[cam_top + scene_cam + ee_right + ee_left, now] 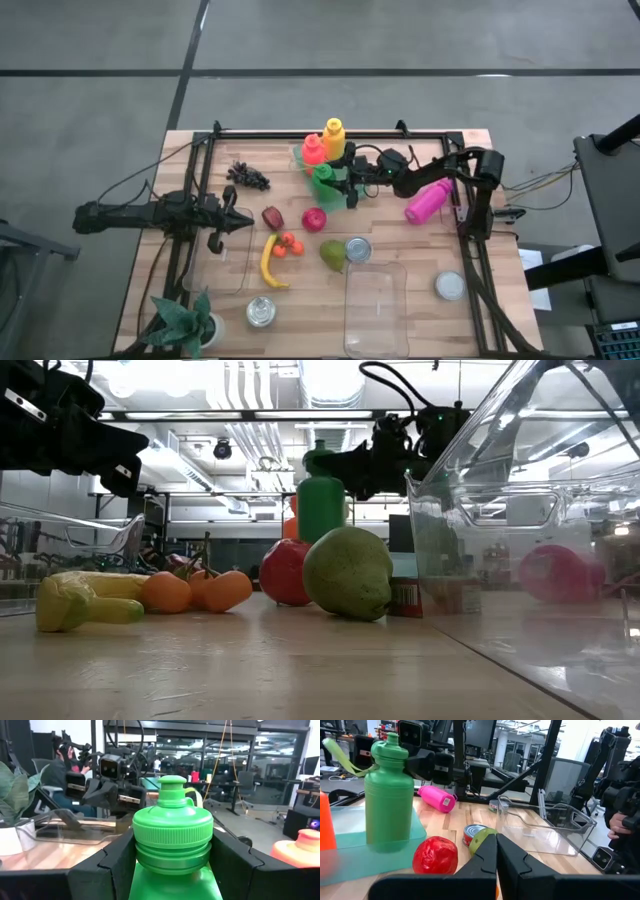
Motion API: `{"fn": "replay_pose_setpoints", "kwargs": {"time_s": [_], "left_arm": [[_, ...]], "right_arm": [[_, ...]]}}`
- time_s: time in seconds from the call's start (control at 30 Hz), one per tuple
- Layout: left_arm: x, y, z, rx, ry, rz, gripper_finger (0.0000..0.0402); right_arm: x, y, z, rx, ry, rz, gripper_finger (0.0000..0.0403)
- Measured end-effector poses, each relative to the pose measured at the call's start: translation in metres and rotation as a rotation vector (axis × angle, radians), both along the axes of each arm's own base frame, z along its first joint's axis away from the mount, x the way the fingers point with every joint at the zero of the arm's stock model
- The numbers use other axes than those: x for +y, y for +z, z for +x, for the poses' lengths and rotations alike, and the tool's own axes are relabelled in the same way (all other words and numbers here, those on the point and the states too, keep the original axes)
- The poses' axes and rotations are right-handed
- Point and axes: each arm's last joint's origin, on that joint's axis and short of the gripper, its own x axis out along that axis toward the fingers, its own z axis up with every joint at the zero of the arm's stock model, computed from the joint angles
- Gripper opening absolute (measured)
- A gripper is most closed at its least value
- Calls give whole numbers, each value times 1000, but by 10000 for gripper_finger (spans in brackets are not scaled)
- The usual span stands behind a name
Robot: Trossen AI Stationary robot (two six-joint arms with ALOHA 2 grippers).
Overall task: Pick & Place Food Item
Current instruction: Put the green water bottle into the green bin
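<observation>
The right gripper (347, 187) clamps both fingers around the neck of the green bottle (323, 178), which stands upright on the teal tray (303, 158) at the table's 12 o'clock, the pink bottle (428, 200) lying toward 2 o'clock. The left gripper (243, 222) waits at 9 o'clock, fingers pressed together, with the red apple (314, 219) and pear (332, 254) near centre.

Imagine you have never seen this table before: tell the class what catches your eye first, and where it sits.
The green bottle at the table's far middle stands out, with the right gripper closed around its neck. Beside it stand orange and yellow bottles, while a pink bottle lies to the right. The left gripper waits shut at the left.
</observation>
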Motion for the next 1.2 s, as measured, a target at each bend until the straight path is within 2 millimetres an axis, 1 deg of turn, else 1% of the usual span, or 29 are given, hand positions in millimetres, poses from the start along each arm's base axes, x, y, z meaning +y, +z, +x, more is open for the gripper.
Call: {"fn": "replay_pose_setpoints", "kwargs": {"time_s": [0.23,0.63,0.87,0.97,1.2], "left_arm": [[0,0,0,0,0,0,1],[0,0,0,0,0,0,1],[0,0,0,0,0,0,1],[0,0,0,0,0,0,1],[0,0,0,0,0,0,1]], "right_arm": [[0,-7,0,67,-6,31,206],[3,-9,1,85,10,36,206],[5,-7,2,64,19,23,206],[4,-7,2,62,-3,13,206],[4,3,1,-35,-23,17,206]]}}
